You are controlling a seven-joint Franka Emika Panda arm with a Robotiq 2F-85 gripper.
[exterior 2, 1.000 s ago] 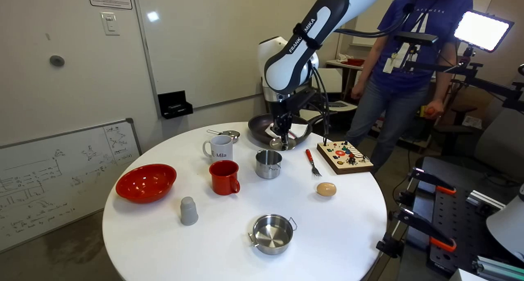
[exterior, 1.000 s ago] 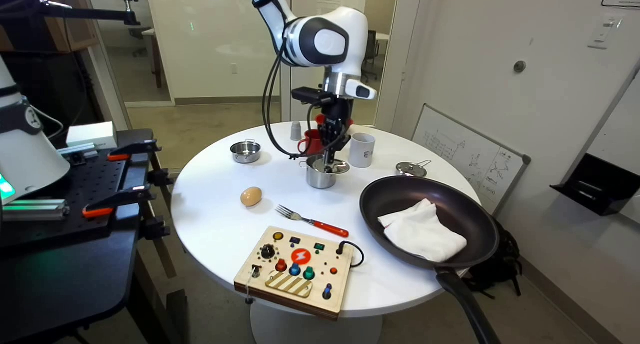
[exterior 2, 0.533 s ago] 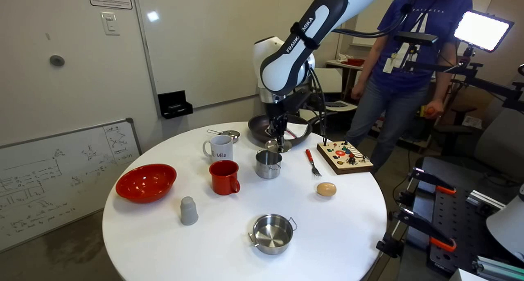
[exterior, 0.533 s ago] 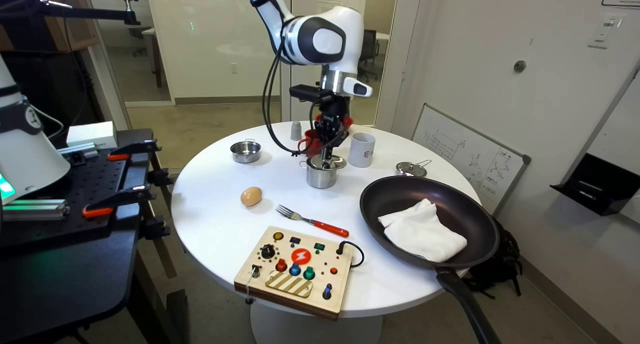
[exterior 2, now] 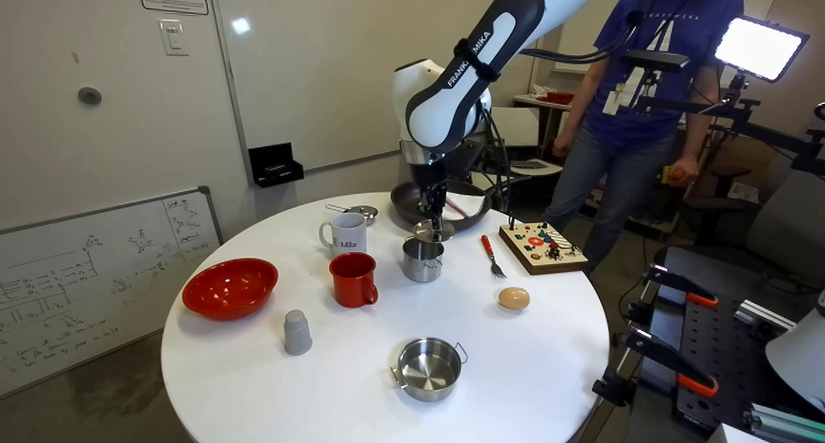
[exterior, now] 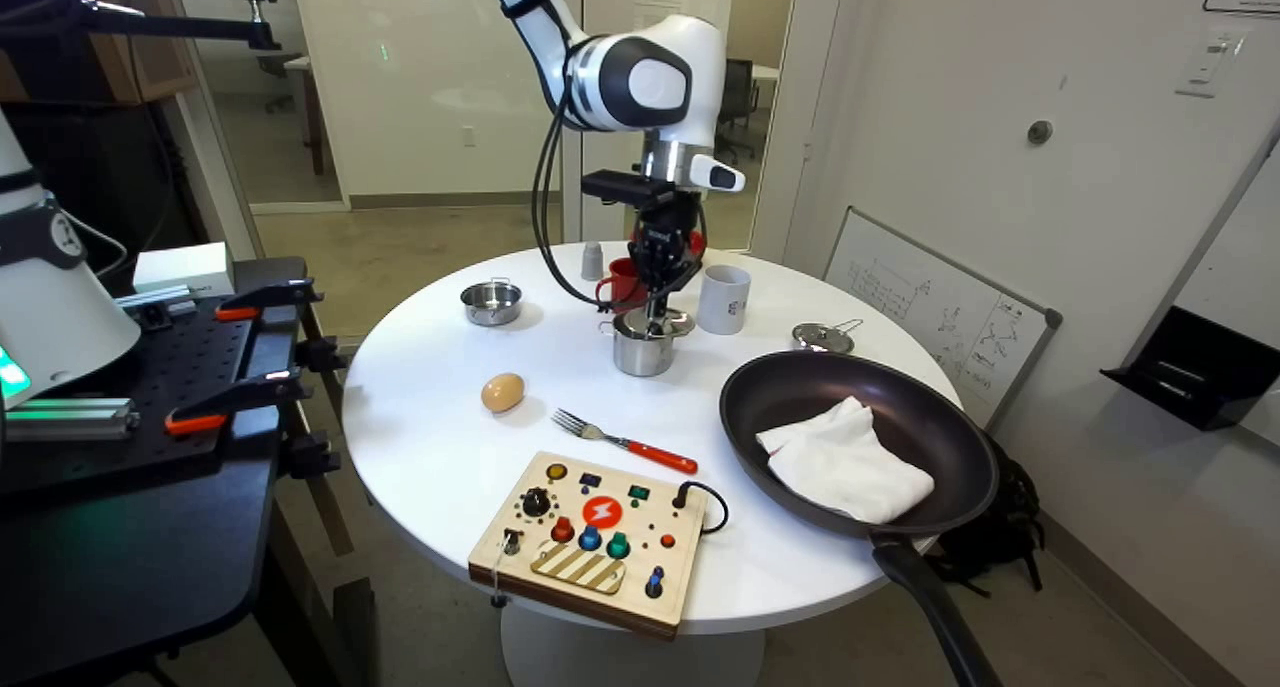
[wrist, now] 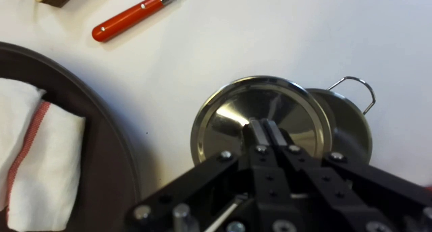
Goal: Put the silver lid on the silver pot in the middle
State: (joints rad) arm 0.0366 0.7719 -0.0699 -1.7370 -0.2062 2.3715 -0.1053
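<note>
The silver lid (wrist: 243, 97) is a shiny round disc seen from above in the wrist view. My gripper (wrist: 265, 122) is shut at the lid's centre; the lid's knob is hidden by the fingers. The silver pot (wrist: 352, 124) stands upright, and the lid covers the left part of its mouth in the wrist view. In both exterior views the lid (exterior: 681, 322) (exterior 2: 423, 230) hangs level, just above the pot's rim and off to one side of the pot (exterior: 643, 355) (exterior 2: 422, 266). My gripper (exterior: 655, 322) (exterior 2: 437, 233) points straight down.
A white mug (exterior: 723, 300) and a red mug (exterior 2: 353, 282) stand close to the pot. A black pan (exterior: 770, 467) with a white cloth (wrist: 50, 164) lies nearby. A fork (wrist: 131, 17), egg (exterior 2: 514, 298), wooden box (exterior: 590, 567) and wider silver pot (exterior 2: 430, 369) are also on the table.
My gripper has moved a short way toward the pot with the lid, so the lid now overlaps the pot's rim more in an exterior view. The pot has not moved.
</note>
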